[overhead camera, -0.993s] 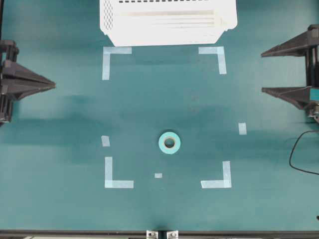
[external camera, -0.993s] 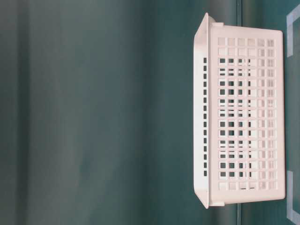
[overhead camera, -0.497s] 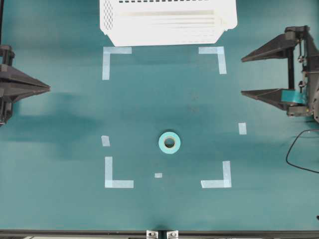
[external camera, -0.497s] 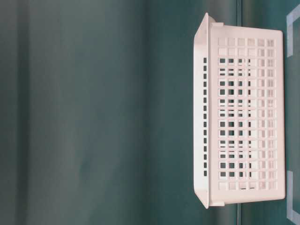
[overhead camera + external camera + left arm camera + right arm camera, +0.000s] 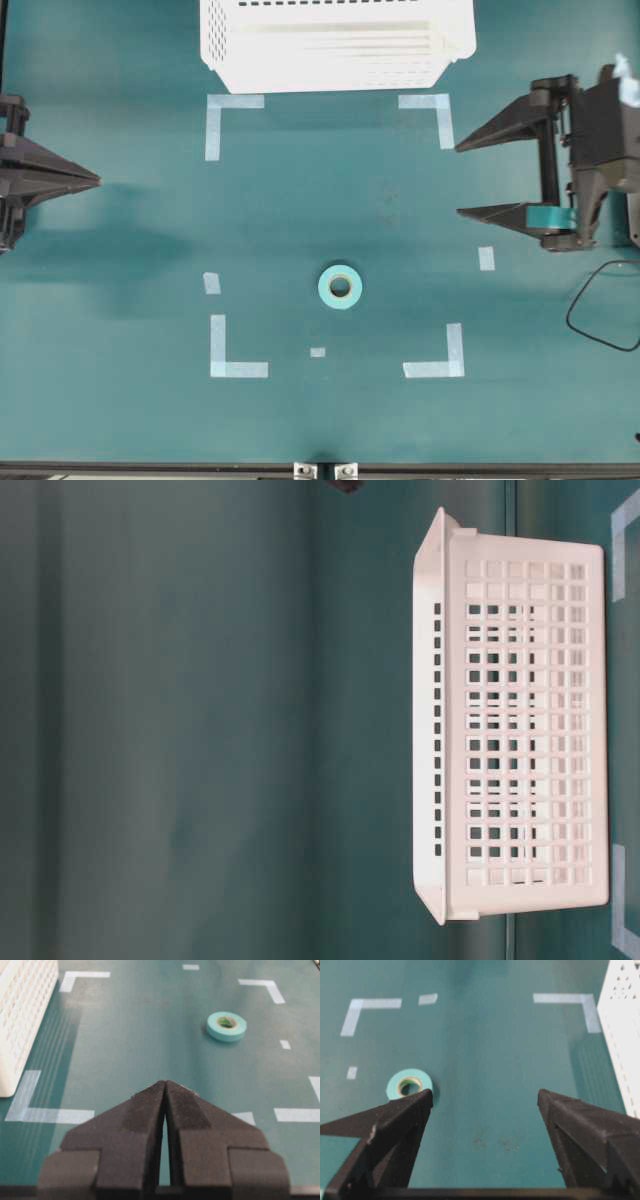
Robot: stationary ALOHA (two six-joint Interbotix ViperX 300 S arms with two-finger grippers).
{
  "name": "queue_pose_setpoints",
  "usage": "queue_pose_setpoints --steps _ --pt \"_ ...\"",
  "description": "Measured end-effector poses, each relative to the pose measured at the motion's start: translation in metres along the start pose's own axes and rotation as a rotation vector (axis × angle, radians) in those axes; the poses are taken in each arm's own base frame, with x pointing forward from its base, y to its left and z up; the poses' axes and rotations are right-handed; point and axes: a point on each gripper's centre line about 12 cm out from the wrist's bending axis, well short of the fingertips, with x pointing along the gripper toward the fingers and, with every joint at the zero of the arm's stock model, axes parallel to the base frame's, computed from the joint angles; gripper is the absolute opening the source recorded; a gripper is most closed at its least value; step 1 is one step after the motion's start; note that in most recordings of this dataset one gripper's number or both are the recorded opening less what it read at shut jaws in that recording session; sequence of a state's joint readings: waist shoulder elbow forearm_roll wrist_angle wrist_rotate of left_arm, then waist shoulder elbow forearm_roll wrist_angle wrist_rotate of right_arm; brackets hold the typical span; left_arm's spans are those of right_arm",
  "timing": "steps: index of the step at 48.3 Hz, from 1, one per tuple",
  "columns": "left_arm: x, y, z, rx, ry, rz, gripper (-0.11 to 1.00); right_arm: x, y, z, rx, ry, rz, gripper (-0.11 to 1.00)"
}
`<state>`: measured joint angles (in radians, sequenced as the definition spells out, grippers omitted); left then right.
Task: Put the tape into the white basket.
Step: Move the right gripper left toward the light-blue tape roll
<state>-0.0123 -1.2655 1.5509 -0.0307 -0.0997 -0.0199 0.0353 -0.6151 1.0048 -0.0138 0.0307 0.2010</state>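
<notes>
The tape (image 5: 340,287), a small light teal roll with a pale core, lies flat on the green table near the middle; it also shows in the left wrist view (image 5: 226,1025) and the right wrist view (image 5: 410,1083). The white basket (image 5: 335,42) stands at the far edge of the table, its slotted wall filling the right part of the table-level view (image 5: 525,730). My right gripper (image 5: 458,180) is wide open at the right, nothing between its fingers (image 5: 485,1095). At the left edge my left gripper (image 5: 98,180) is shut and empty (image 5: 165,1082).
Pale tape corner marks (image 5: 235,115) (image 5: 435,365) outline a rectangle around the roll, with short strips (image 5: 486,258) (image 5: 211,283) beside them. A black cable (image 5: 600,315) loops at the right edge. The basket's corner (image 5: 22,1020) shows at the left of the left wrist view.
My right gripper has moved leftward into the table area, still wide open. The left gripper has pulled back slightly to the left. The tape has not moved.
</notes>
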Motion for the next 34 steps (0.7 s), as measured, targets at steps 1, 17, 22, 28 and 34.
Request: queue_pose_setpoints --steps 1,17,22,28,34 --pt "0.000 0.000 0.000 0.000 0.002 0.000 -0.11 0.002 0.000 0.000 -0.002 0.008 0.000 0.96" --pt "-0.001 0.001 -0.007 0.001 0.017 0.002 -0.11 0.036 0.005 -0.009 -0.013 0.162 -0.011 0.96" --pt "-0.001 0.001 -0.007 0.001 0.017 0.005 -0.11 0.048 0.009 -0.009 -0.019 0.186 -0.005 0.96" --pt "-0.001 0.002 -0.009 -0.002 0.021 0.010 -0.11 0.061 0.011 -0.013 -0.026 0.221 -0.004 0.97" --pt "-0.001 0.002 -0.011 -0.001 0.026 0.012 -0.11 0.074 0.015 -0.019 -0.037 0.256 0.001 0.97"
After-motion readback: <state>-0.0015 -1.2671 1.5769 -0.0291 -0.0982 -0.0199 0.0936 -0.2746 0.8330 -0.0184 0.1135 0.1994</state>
